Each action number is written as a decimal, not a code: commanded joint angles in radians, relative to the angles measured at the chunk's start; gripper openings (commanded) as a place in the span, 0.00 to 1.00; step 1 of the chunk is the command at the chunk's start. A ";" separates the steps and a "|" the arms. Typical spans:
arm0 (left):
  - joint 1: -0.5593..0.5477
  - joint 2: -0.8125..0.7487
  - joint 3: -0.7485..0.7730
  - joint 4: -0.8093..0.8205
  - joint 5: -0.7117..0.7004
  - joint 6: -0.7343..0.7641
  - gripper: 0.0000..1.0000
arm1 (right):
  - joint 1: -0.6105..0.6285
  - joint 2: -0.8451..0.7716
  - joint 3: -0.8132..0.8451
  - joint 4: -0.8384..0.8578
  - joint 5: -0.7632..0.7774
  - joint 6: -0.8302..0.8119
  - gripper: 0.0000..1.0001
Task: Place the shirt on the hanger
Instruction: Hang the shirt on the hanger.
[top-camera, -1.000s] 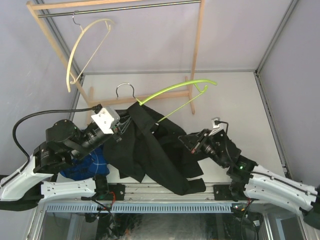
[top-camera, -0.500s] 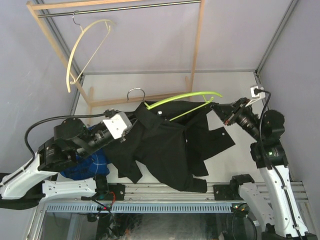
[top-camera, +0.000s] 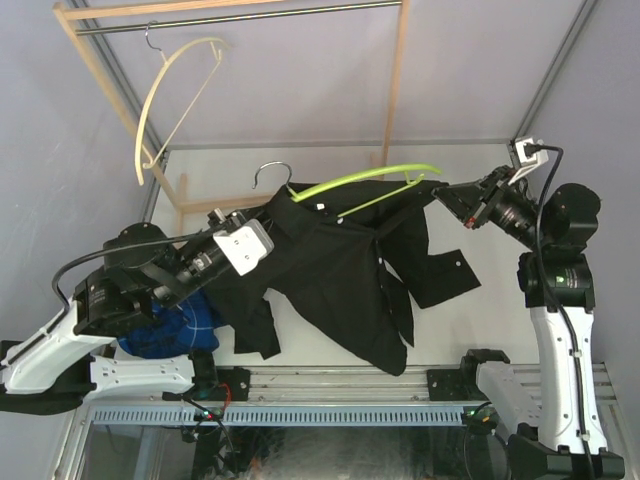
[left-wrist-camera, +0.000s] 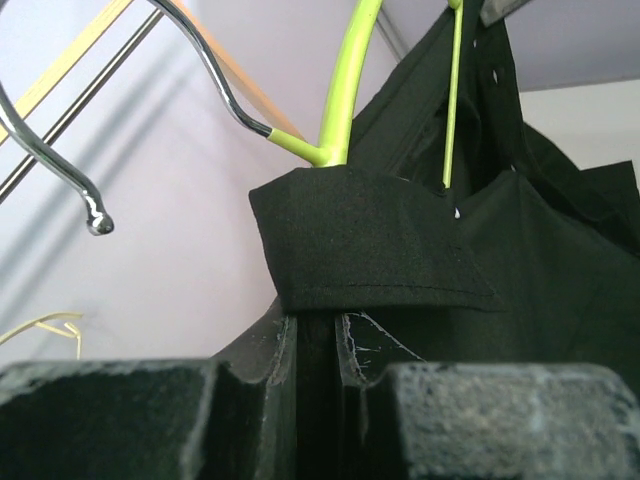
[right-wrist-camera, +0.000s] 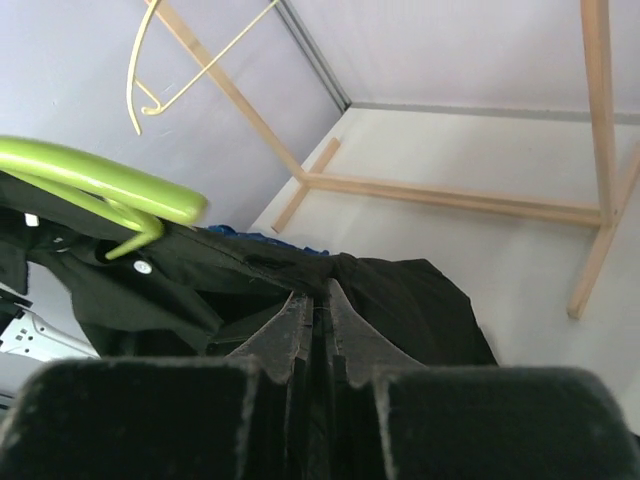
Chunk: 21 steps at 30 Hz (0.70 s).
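The shirt (top-camera: 335, 275) hangs spread out above the table (top-camera: 300, 163), with the green hanger (top-camera: 360, 183) rising from behind its collar. The left tool (top-camera: 268, 228) is clenched on the collar. The right tool (top-camera: 447, 196) pinches cloth beside the hanger's far tip.

Lab cell: grey panels (top-camera: 300, 80), aluminium frame (top-camera: 320, 381)

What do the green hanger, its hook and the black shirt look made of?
The hanger looks like glossy lime-green plastic, maybe coated wire: thin, smooth, even colour. Its hook is bare metal: silver with bright highlights. The shirt is matte black woven cloth: it drapes, folds and shows stitching.
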<state>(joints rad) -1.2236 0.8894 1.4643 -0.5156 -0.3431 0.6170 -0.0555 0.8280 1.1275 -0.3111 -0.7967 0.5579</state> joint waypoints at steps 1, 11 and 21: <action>0.006 -0.014 0.062 0.022 -0.047 0.054 0.00 | -0.037 0.041 0.082 -0.014 -0.009 -0.044 0.00; 0.006 -0.012 0.025 -0.007 -0.070 0.064 0.00 | -0.038 0.091 0.179 -0.114 0.032 -0.118 0.00; 0.004 -0.001 0.019 -0.036 -0.061 0.063 0.00 | -0.038 0.120 0.252 -0.217 0.123 -0.208 0.00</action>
<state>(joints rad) -1.2236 0.9119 1.4643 -0.5640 -0.3710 0.6571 -0.0772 0.9333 1.3254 -0.5220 -0.7773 0.4171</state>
